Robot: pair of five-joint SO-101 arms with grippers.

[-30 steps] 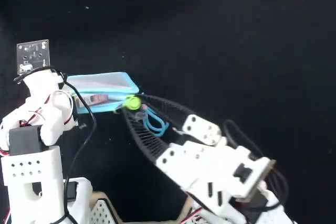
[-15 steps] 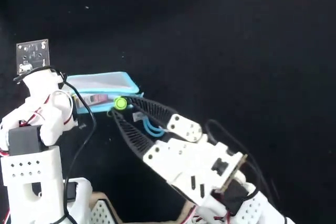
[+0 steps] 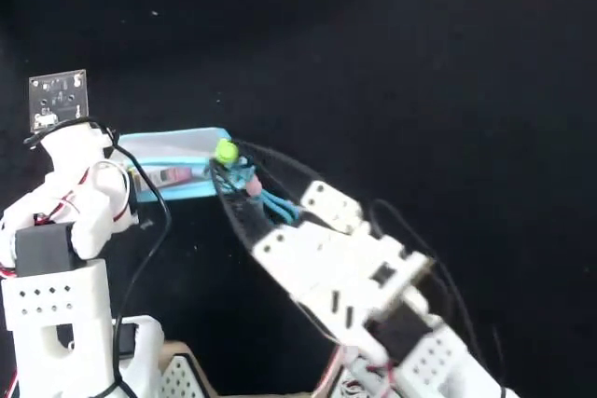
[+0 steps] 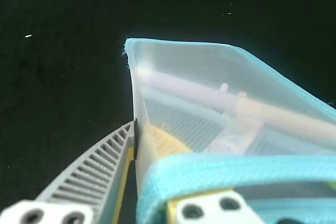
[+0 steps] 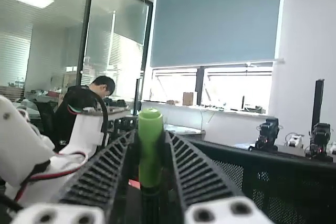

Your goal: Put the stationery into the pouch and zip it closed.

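A light-blue mesh pouch (image 3: pixel 177 157) lies on the black table at the left, with a pale pen (image 4: pixel 231 106) showing through its mesh (image 4: pixel 210 93). My left gripper (image 4: pixel 135 142) is shut on the pouch's near end, beside the white left arm (image 3: pixel 84 184). My right gripper (image 3: pixel 224 165), coming in from the lower right, is shut on a green-capped pen (image 3: pixel 225 151) at the pouch's right end. That green pen (image 5: pixel 150 145) stands upright between the black fingers (image 5: pixel 107 174). A blue loop (image 3: pixel 272 204) and a pink bit (image 3: pixel 253 189) sit under the right gripper.
A small grey board (image 3: pixel 59 98) stands at the far left on the left arm's wrist. The black tabletop (image 3: pixel 420 90) stretches bare to the far side and the right. The right arm's white body (image 3: pixel 345 267) covers the near middle.
My right gripper carried the green-capped pen left, then farther back and up against the pouch's right end, tilting upward. The left arm and pouch stayed still.
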